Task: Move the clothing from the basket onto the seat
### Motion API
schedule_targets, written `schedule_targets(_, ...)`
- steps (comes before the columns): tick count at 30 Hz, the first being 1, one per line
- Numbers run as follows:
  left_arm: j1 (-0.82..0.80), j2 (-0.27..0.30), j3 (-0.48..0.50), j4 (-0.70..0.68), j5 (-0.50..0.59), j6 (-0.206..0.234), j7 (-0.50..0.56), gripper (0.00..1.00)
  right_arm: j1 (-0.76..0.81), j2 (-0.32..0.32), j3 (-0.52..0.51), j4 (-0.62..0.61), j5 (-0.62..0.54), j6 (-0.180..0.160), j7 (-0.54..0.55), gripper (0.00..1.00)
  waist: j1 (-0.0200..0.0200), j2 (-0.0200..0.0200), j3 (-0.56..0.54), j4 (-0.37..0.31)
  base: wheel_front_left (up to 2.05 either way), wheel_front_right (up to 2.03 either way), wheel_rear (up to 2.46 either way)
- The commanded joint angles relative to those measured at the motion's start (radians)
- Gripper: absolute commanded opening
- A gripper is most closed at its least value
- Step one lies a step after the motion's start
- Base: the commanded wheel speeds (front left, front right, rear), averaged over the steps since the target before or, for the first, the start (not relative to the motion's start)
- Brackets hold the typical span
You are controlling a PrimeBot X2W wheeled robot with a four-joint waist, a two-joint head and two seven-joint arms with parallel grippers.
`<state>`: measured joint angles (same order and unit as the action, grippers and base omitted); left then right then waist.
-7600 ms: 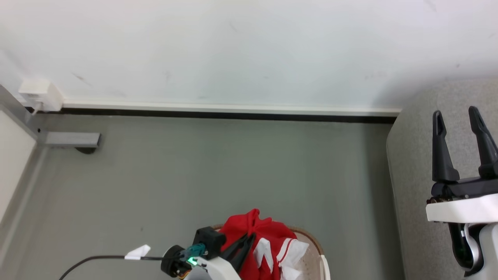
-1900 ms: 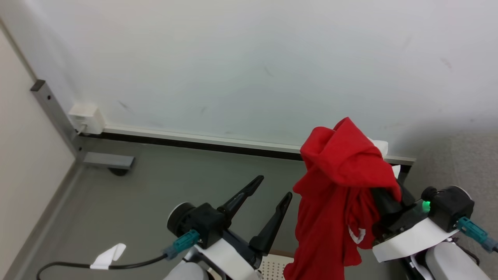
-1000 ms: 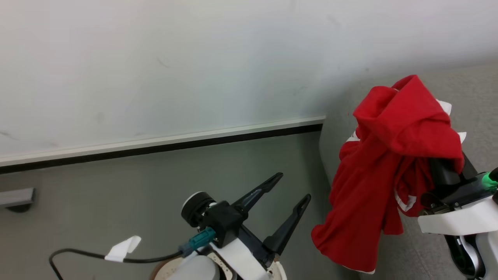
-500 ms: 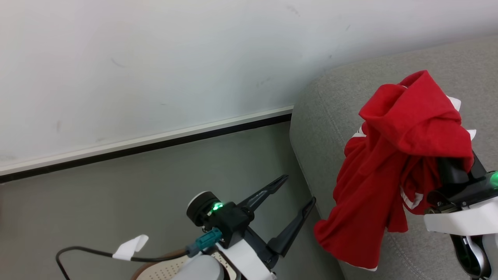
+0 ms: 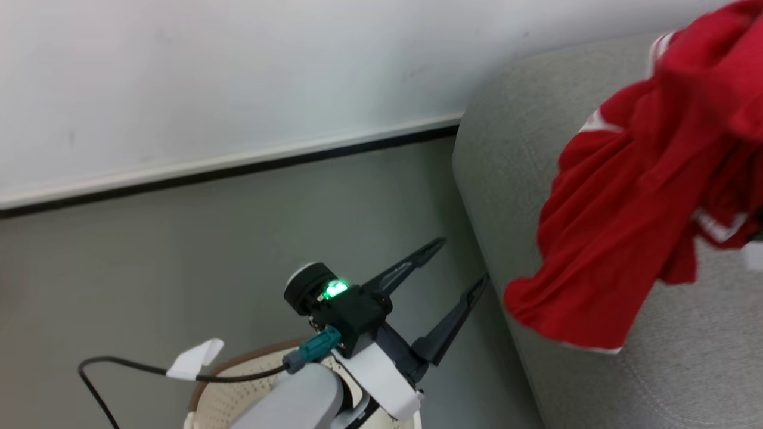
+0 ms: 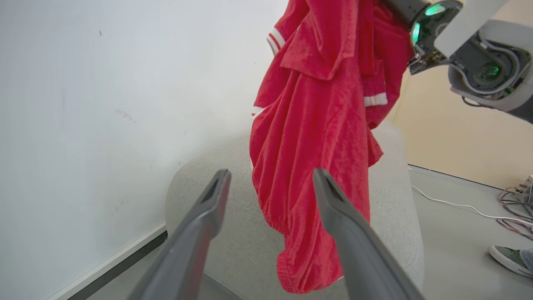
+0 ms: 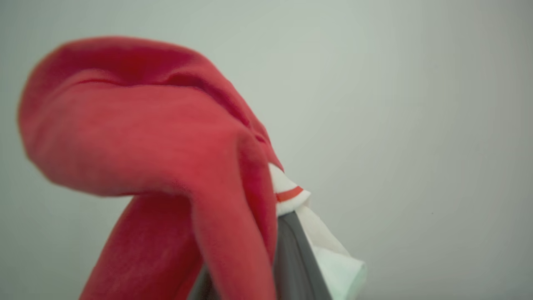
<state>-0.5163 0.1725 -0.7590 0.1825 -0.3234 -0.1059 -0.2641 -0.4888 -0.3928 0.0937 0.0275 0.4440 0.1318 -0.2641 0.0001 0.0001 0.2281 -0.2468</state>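
The clothing [image 5: 632, 196] hangs in the air by the seat's [image 5: 518, 149] rounded end, clamped in my right pincer [image 7: 285, 246]. The head view crops it, while my left wrist view shows its drop to the hem. My left pincer [image 5: 464, 259] is spread wide, empty, beside the seat's end, above the basket [image 5: 250, 357].

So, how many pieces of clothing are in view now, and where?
1. The red clothing hangs from the shut right gripper, over the seat. The left arm covers most of the basket, so more may be hidden there.
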Motion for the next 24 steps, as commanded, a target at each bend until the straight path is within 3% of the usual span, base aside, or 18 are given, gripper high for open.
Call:
schedule_targets(1, -0.021, 0.008, 0.004, -0.005, 0.015, -0.005, 0.0, 1.0, -0.033, -0.023, -0.024, 0.0, 0.012, -0.002, 0.0, 0.0, -0.0001, -0.0001, 0.064, 0.035, 0.0, 0.0, 0.0)
schedule_targets(13, -0.135, 0.008, 0.023, -0.039, 0.048, -0.015, 0.0, 1.0, -0.218, -0.24, -0.27, 0.032, 0.089, -0.002, 0.0, 0.0, -0.0001, -0.0001, 0.3, 0.164, 0.0, 0.0, 0.0)
schedule_targets(18, -0.161, 0.0, 0.029, -0.053, 0.06, -0.017, 0.0, 1.0, -0.264, -0.347, -0.365, 0.115, 0.127, -0.002, 0.0, 0.0, -0.0001, -0.0001, 0.365, 0.206, 0.0, 0.0, 0.0)
schedule_targets(24, -0.178, -0.017, 0.038, -0.06, 0.068, -0.021, -0.001, 1.0, -0.299, -0.416, -0.395, 0.256, 0.13, -0.002, 0.0, 0.0, -0.0001, -0.0001, 0.412, 0.243, 0.0, 0.0, 0.0)
